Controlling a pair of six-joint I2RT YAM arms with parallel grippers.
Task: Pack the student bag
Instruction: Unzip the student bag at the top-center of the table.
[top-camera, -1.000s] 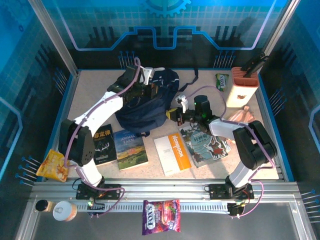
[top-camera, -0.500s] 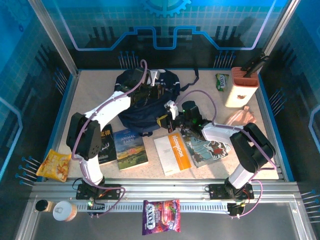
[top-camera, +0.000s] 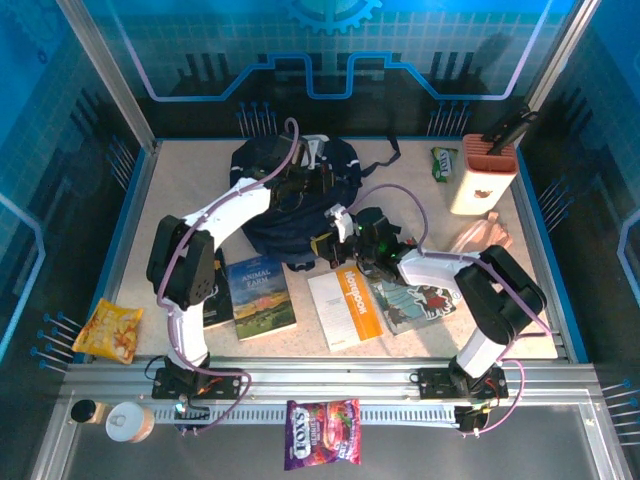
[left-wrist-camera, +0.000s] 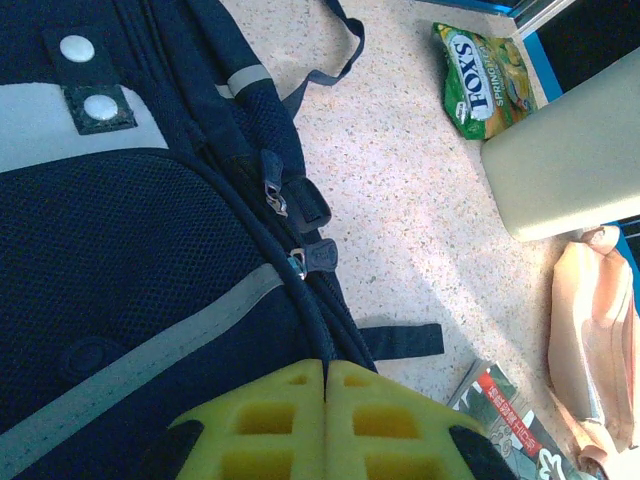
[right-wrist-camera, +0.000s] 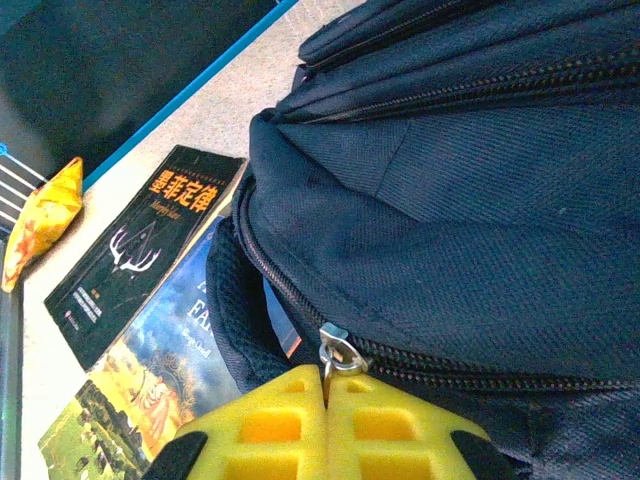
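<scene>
The student bag (top-camera: 272, 228) lies at the back middle of the table, dark navy with pale grey stripes (left-wrist-camera: 140, 340) and a grey patch with white snaps. My left gripper (top-camera: 300, 186) rests on top of it, its yellow fingers (left-wrist-camera: 270, 420) shut on a piped seam of the bag (left-wrist-camera: 322, 340) beside two zip sliders. My right gripper (top-camera: 323, 243) is at the bag's near right edge. Its fingers (right-wrist-camera: 390, 425) are shut on the metal zipper pull (right-wrist-camera: 333, 352) of a closed zip.
In front of the bag lie a black book (top-camera: 212, 292), the Animal Farm book (top-camera: 259, 297), an orange-and-white notebook (top-camera: 345, 305) and a magazine (top-camera: 418, 298). A beige box (top-camera: 484, 176), green Fox's packet (top-camera: 444, 162) and peach pouch (top-camera: 482, 234) sit right. Chips (top-camera: 108, 332) lie at the near left.
The left arm swung right across the top of the bag. The right gripper moved left to the bag's near edge, already shut on the zipper pull.
</scene>
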